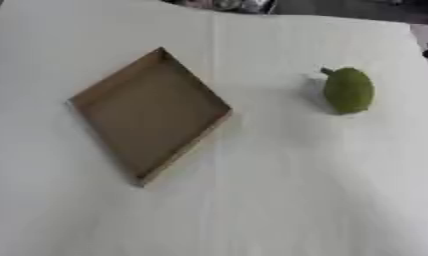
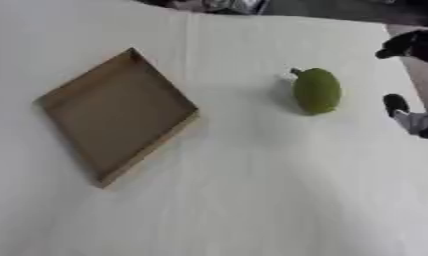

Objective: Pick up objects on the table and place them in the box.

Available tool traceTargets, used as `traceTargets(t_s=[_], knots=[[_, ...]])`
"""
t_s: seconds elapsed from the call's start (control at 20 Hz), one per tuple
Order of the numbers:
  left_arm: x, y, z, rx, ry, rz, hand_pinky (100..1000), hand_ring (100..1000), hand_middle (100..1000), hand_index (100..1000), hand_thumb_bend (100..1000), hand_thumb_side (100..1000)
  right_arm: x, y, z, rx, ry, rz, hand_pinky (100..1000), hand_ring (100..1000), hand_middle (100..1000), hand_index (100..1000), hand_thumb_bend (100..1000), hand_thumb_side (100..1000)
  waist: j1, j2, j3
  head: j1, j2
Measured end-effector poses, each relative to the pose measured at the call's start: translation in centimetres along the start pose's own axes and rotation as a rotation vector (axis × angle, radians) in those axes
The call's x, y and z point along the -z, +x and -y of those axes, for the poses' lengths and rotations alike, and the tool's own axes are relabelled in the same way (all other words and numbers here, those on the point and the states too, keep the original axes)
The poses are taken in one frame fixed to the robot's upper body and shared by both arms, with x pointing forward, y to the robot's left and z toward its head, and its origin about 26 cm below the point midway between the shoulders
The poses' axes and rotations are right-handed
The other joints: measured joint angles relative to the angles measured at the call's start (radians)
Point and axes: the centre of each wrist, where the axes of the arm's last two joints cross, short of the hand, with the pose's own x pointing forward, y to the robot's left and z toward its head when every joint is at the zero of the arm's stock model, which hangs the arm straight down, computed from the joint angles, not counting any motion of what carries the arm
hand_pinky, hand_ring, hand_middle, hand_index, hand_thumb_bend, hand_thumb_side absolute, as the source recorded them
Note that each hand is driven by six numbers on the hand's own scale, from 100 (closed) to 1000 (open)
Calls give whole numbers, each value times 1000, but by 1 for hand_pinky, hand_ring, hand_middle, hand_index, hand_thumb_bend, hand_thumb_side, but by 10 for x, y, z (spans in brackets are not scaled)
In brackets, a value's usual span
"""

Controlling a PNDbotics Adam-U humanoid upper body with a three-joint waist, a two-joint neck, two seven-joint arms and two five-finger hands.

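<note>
Fruit [image 1: 349, 91]: green, oval, short stem at its upper-left end, lying on the white counter [image 1: 296, 190] right of centre. Long axis runs diagonally, from far left to near right. Box [image 1: 152, 112]: shallow brown cardboard, set corner-on like a diamond, nothing visible inside, well apart from the fruit on its left. A robot hand shows at the right edge of the right eye view, its fingers open. Judgement: fruit sits on the robot's right side, so the right hand looks the nearer one; carry would then go leftward to the box.
</note>
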Motion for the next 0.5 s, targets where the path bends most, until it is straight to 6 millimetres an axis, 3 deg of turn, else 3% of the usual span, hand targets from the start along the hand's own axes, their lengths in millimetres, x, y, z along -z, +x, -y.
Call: traceTargets(t_s=[0.15, 0.35, 0.5], knots=[[0, 0, 1, -5, -2, 0, 637, 693, 645, 815, 100, 602, 7, 7, 8, -7, 4, 39, 898, 951, 910, 926, 100, 315, -1, -1, 10, -8, -1], [1, 0, 3, -14, -7, -2, 637, 693, 646, 815, 100, 602, 15, 16, 12, -9, 35, 51, 916, 970, 896, 959, 100, 232, -3, -1, 19, -16, -4], [1, 0, 3, -18, -8, -1, 636, 693, 646, 815, 100, 602, 19, 20, 11, 19, 63, 39, 943, 983, 886, 973, 100, 219, -3, -1, 24, -21, -4]])
